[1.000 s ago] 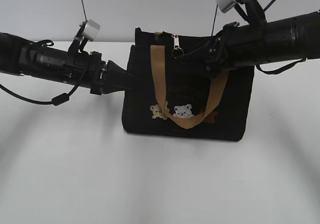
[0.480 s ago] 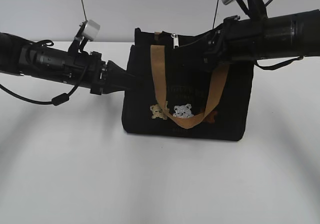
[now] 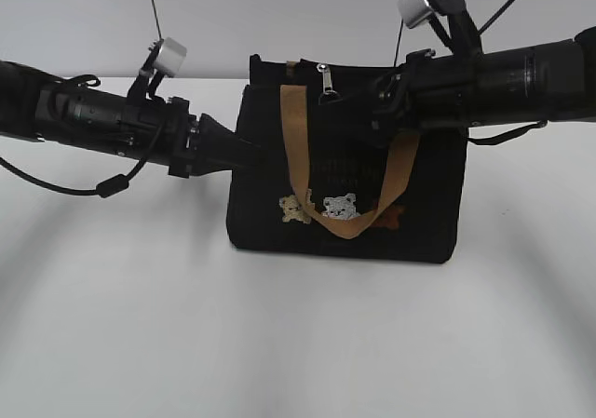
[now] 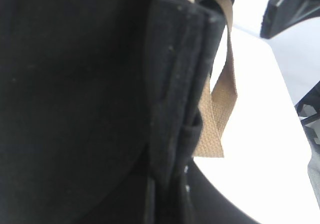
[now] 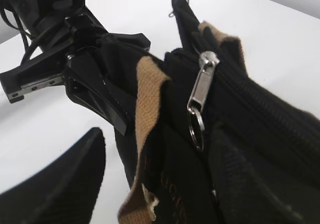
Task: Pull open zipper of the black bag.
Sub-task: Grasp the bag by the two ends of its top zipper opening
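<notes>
Worktop [image 3: 140, 325] white, bare in front; black bag [image 3: 428, 204] stands upright mid-scene, tan strap [image 3: 296, 139] looping down its front face.

Left hand [image 3: 244, 150] is clamped shut on the bag's left edge near the top, pinning fabric; the left wrist view shows only black cloth and strap close up, so the grip reads as an anchor hold.

Right hand [image 3: 372, 111] sits at the bag's top right, jaws spread, holding nothing. Two fingers show low in its wrist view, apart from the pull.

Zipper [image 5: 201, 92] runs along the top edge; silver pull tab and ring hang near the left end, teeth to the right look closed.

Step in hand, as judged: approach to the pull, not yet grasped. Next move needs the right hand centred on the tab, closed on it, then drawn along the zip line while the left holds the bag. Risk: snagging the strap instead.
</notes>
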